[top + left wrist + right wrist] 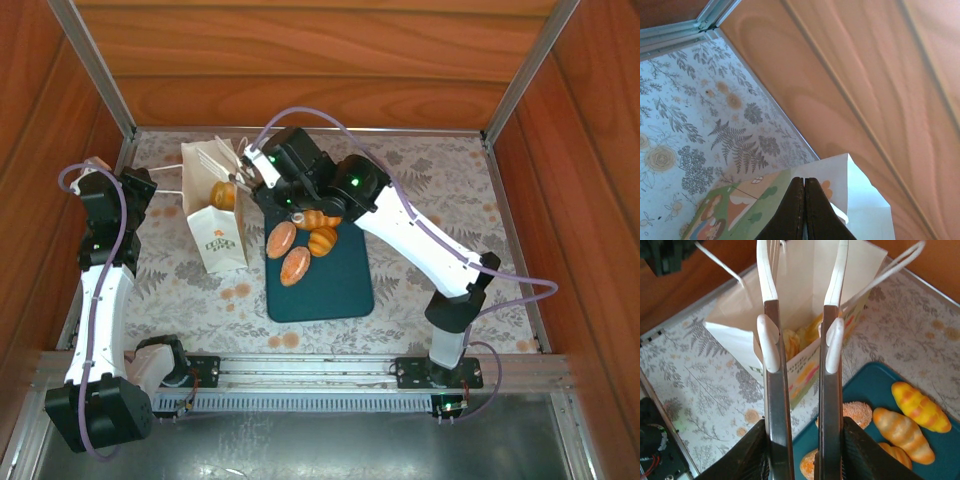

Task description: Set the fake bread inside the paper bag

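Observation:
The white paper bag (218, 238) stands open left of the teal tray, with golden fake bread (222, 195) inside it. Looking down from the right wrist I see those pieces (805, 332) in the bag's (740, 340) mouth. My right gripper (241, 166) hangs open over that mouth, its fingers (802, 270) holding nothing. Several more pastries lie on the tray: two sugared rolls (859, 412), two striped loaves (902, 432) (920, 405). My left gripper (150, 190) is shut (804, 181) on the bag's cord handle, left of the bag (765, 200).
The teal tray (330, 285) lies mid-table, right of the bag. Wooden walls (300, 60) close in the back and both sides, and the left arm is close to the left wall. Floral cloth (450, 190) is bare at the right.

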`<state>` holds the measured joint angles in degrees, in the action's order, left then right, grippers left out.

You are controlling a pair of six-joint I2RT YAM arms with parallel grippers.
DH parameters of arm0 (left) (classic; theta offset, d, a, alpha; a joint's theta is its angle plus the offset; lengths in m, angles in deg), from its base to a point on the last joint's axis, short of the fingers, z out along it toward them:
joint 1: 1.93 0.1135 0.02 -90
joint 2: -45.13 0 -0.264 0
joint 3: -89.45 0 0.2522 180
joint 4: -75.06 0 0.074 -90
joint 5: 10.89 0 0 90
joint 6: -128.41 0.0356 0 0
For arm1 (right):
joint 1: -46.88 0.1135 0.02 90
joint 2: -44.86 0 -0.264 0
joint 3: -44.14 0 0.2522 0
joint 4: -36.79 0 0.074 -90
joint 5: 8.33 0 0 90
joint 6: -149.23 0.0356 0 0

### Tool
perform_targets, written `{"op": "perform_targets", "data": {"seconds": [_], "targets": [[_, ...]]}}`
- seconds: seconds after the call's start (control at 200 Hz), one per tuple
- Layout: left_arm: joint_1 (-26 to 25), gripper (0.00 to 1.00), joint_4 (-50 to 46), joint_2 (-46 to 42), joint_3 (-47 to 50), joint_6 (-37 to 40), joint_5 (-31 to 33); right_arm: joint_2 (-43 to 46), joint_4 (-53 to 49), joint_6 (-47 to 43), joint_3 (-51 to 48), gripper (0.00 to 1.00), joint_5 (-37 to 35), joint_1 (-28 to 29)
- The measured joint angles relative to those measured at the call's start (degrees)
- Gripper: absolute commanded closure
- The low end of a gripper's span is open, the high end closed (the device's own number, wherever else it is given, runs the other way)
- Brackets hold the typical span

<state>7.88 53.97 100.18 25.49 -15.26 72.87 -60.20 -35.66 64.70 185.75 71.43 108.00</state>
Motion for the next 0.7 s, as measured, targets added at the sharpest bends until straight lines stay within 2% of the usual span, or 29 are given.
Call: {"op": "perform_targets", "data": {"seconds": [0.225, 0.37, 0.55, 0.705], "targets": [[0.0, 1.0, 0.0, 0.0, 0.0, 0.0, 0.0, 2.9, 0.0, 0.5, 1.4, 0.63, -0.5, 0.0], [0.0, 1.0, 0.0, 0.0, 0.0, 0.0, 0.0, 7.4, 0.6, 0.7, 0.7, 0.64, -3.9, 0.0], [0.0, 1.0, 0.0, 0.0, 0.0, 0.0, 0.0, 16.2, 1.9, 1.9, -4.6, 0.64, -9.1, -0.9], [0.0, 1.0, 0.0, 0.0, 0.0, 0.0, 0.0, 22.8, 3.0, 5.5, -12.9, 0.64, -12.0, -3.5]]}}
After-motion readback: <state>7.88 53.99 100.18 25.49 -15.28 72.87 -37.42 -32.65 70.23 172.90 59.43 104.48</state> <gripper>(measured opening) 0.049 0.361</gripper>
